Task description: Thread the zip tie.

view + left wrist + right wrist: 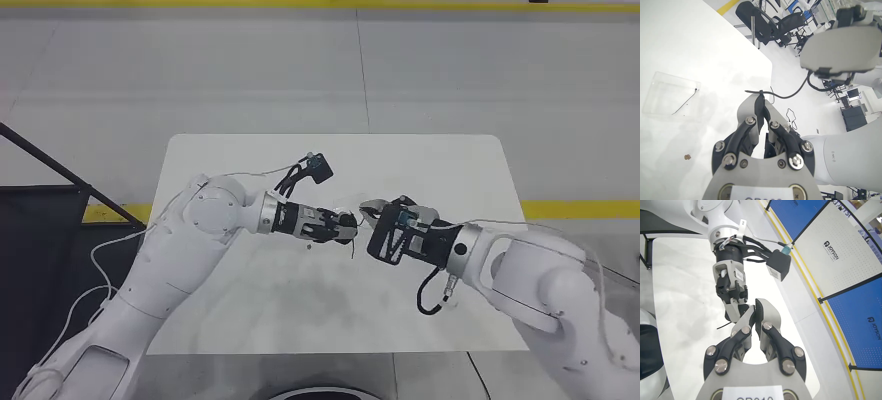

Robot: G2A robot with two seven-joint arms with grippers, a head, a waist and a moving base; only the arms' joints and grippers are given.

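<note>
A thin black zip tie (753,92) is pinched at the tips of my left gripper (762,98), which is shut on it above the middle of the white table (250,300). From above, the tie (352,243) hangs down from the left gripper (345,222). In the right wrist view its free tail (723,326) pokes out beside the left gripper (735,316). My right gripper (755,308) is shut, tips almost touching the left fingers, with nothing visible between its pads. From above, the right gripper (370,210) faces the left one.
A clear plastic tray (659,83) lies on the table beyond the left gripper, with a second black zip tie (684,104) in it. A small brown crumb (687,156) sits on the tabletop. The table's rounded corner (770,64) is close by.
</note>
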